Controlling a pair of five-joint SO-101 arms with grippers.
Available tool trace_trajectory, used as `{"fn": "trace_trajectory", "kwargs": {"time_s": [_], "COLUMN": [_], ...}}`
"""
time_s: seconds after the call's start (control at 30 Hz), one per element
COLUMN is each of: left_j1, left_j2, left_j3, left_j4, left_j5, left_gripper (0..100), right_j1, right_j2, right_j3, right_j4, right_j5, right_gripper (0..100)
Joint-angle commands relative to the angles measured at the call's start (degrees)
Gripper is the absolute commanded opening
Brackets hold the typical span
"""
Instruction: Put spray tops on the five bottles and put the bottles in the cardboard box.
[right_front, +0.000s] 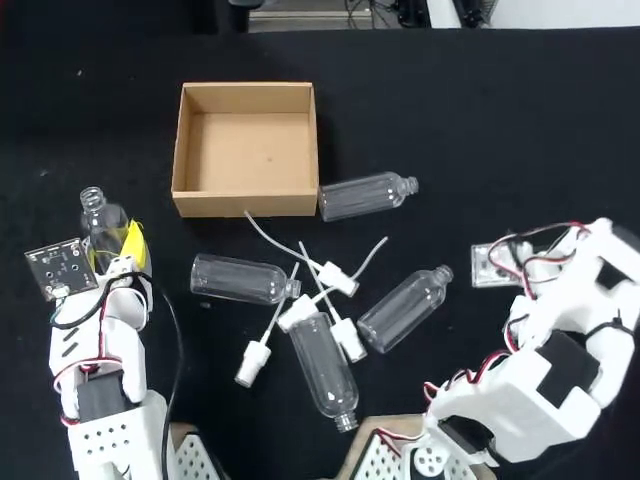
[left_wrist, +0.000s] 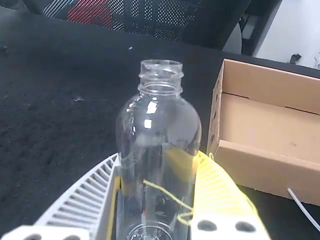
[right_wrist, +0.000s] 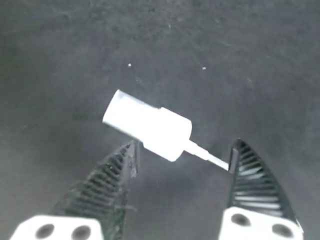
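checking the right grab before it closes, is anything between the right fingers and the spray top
Nothing visible is in the way. The spray top lies on the bare black table between the open right fingers, its thin tube running on under one of them.

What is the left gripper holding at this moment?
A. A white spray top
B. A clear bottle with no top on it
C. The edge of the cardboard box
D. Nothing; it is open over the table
B: in the left wrist view the left gripper is closed on a clear bottle that stands upright with its neck open, beside the cardboard box.
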Motion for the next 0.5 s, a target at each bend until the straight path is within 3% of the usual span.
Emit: {"fn": "trace_trajectory", "kwargs": {"time_s": [0.0,0.2,0.37,0.47], "left_j1": [0.4,0.4,0.4,0.4], "left_j2": [-0.5,-0.5,-0.5,-0.5], "left_j3": [1.2,1.2,1.2,1.2], "left_j4": [0.0,0.0,0.0,0.0], "left_j5": [0.4,0.4,0.4,0.4], "left_gripper": [3,3,3,3], "right_j1": [0.7,-0.4,-1.4,-1.0], "right_j2": [-0.7,-0.8,-0.8,-0.8], "right_j3": [3.0,7.3,4.8,2.2], "right_j4": [-6.9,-9.0,-10.5,-10.5], "right_j5": [0.6,-1.1,-16.4,-30.9], "right_gripper": [26.8,25.8,0.2,5.2]}}
